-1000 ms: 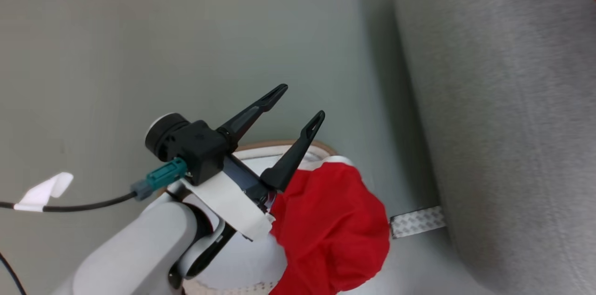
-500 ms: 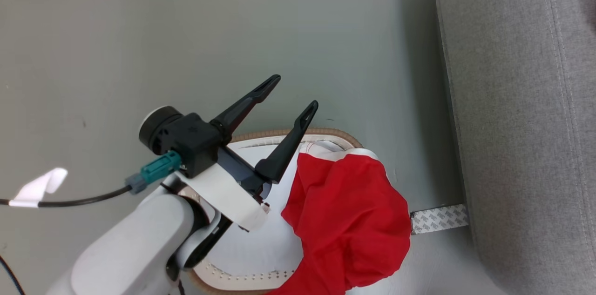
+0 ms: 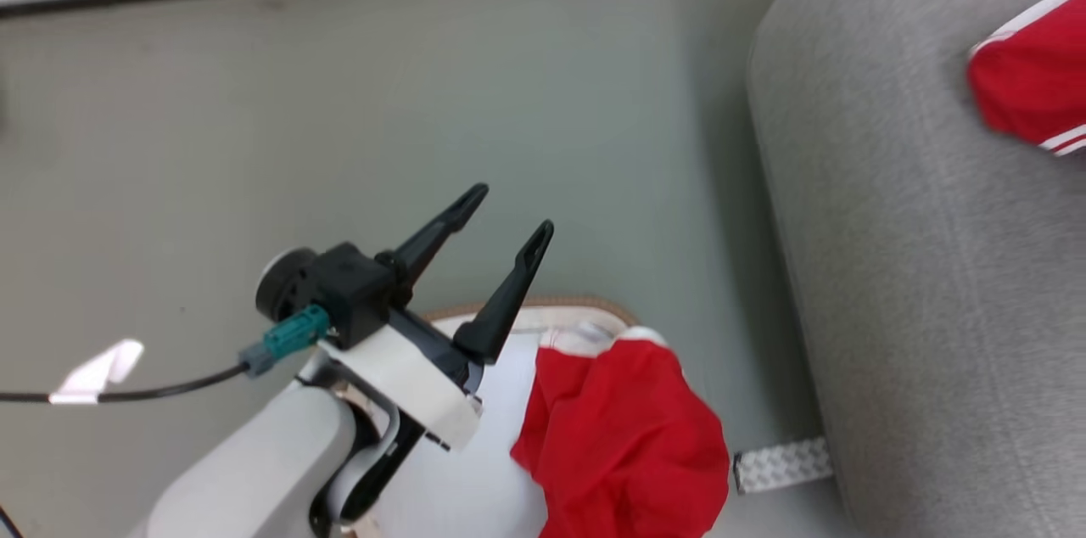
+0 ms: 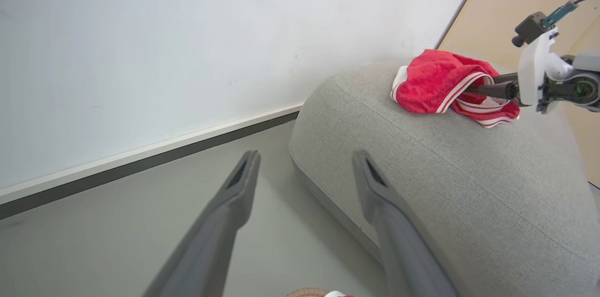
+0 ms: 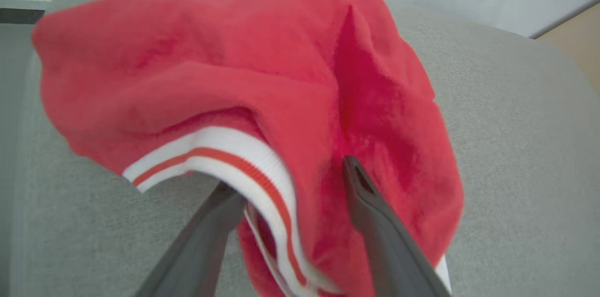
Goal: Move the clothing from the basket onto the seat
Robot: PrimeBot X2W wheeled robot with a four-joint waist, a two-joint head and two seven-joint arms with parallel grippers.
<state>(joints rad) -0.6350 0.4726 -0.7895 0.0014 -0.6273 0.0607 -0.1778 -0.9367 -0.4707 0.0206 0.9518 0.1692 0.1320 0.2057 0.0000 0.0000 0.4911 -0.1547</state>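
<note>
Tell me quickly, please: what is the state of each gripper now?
Left gripper: open, empty.
Right gripper: open, the red garment between its fingers, lying on the seat.

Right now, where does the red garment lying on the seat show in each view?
Head view: the red garment at the right edge, near the top.
Left wrist view: upper right, atop the grey seat.
Right wrist view: across the centre, between the spread fingers of the right hand.
Shared landmark: that grey seat, under it in all three.
</note>
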